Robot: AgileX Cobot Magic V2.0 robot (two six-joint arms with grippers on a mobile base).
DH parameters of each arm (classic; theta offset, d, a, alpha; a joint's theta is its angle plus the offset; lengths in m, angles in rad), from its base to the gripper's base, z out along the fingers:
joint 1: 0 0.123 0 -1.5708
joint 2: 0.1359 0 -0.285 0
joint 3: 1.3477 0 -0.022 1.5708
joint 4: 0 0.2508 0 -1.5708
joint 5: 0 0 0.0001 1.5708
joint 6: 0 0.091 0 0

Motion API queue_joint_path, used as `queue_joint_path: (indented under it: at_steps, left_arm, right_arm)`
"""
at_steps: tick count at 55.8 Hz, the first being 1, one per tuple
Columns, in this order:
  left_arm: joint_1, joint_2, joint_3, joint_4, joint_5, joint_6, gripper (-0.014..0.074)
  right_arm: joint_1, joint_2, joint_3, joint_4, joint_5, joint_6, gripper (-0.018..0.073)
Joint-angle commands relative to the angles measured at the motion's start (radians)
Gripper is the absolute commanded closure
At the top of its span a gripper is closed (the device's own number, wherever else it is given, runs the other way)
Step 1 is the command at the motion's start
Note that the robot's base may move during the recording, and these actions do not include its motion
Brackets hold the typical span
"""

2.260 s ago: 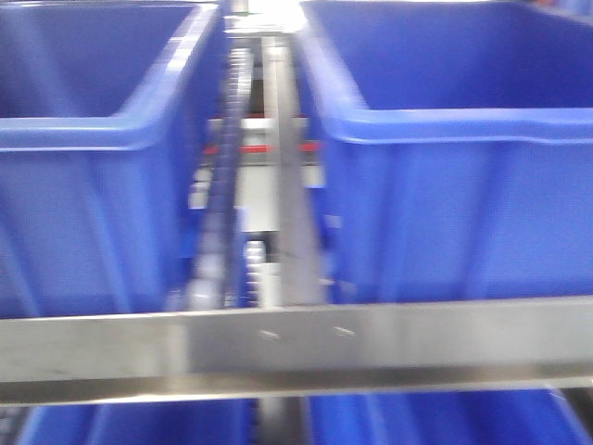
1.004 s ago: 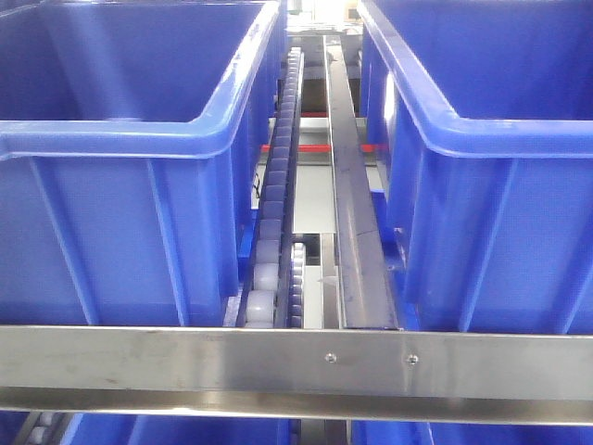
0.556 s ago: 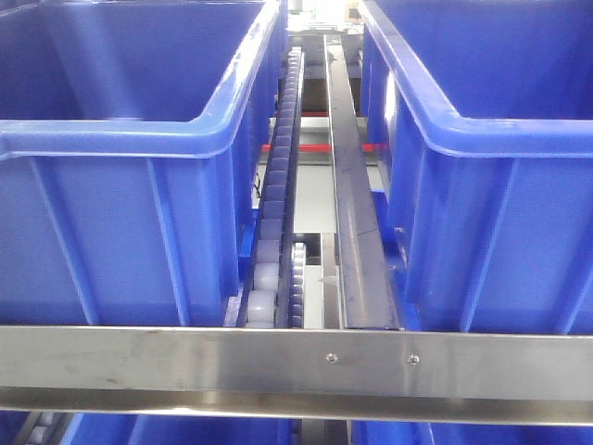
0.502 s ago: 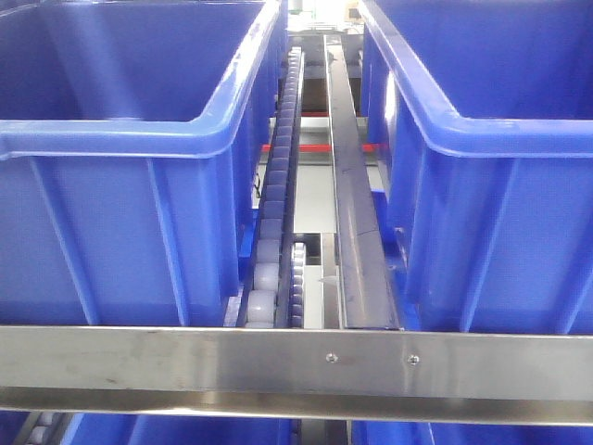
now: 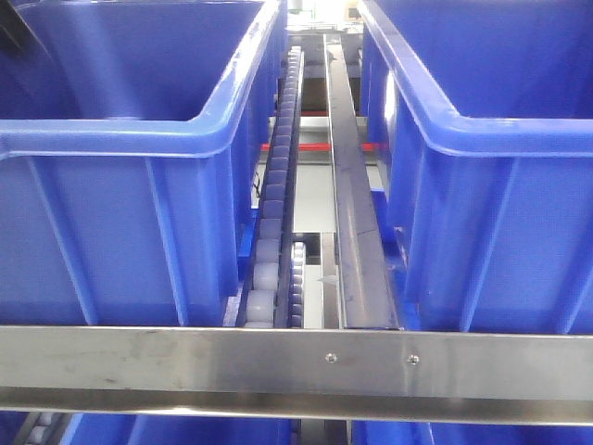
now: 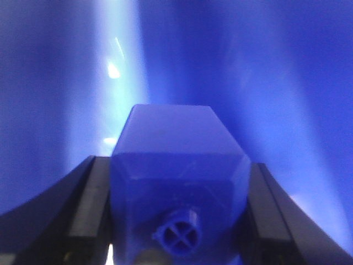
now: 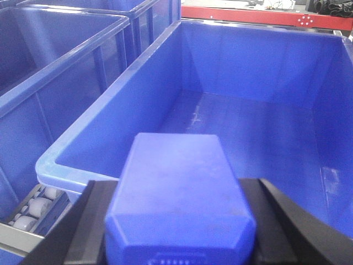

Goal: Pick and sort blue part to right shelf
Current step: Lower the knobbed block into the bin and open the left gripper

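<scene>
Left gripper (image 6: 176, 190): black fingers (image 6: 88, 204) clamp the left blue part (image 6: 174, 143) by its sides.
Left blue part: held close to blurred blue walls; exact spot unclear.
Right gripper (image 7: 179, 221): fingers (image 7: 91, 221) clamp the right blue part (image 7: 176, 176).
Right blue part: held over the near rim of an open blue bin (image 7: 248, 61).
Front view: roller track (image 5: 278, 185) between left bin (image 5: 120, 130) and right bin (image 5: 482, 130), behind a steel rail (image 5: 185, 357).

In the left wrist view the blue part (image 6: 176, 165) is cut off at the bottom edge; whatever lies behind it is blurred blue.
</scene>
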Motion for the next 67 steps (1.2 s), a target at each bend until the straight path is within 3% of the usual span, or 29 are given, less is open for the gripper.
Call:
queue_joint_path:
  at_steps: [1,10,21,25,35,45,67]
  left_arm:
    - [0.0,0.088,-0.111,-0.011,-0.013,0.002,0.026]
    - [0.0,0.201,-0.212,-0.019,0.059,0.002,0.024]
    - [0.0,0.206,-0.22,-0.019,0.055,0.002,-0.0008]
    - [0.0,0.206,-0.22,-0.019,0.061,0.002,-0.0056]
    - [0.0,0.163,-0.22,-0.019,0.088,0.002,-0.0055]
    - [0.0,-0.003,-0.188,-0.019,0.088,0.002,-0.0013]
    - [0.0,-0.515,0.264,-0.019,-0.205,0.002,0.0251]
  right_arm:
    - [-0.002,0.022,-0.032,-0.007,-0.094,-0.009,0.0407]
    - [-0.002,0.022,-0.032,-0.007,-0.094,-0.009,0.0407]
    - [-0.002,0.022,-0.032,-0.007,-0.094,-0.009,0.0407]
    - [-0.002,0.022,-0.032,-0.007,-0.094,-0.009,0.0407]
    - [-0.002,0.022,-0.032,-0.007,-0.094,-0.009,0.0407]
    - [-0.002,0.022,-0.032,-0.007,-0.093,-0.009,0.0407]
    - [-0.002,0.022,-0.032,-0.007,-0.086,-0.009,0.0407]
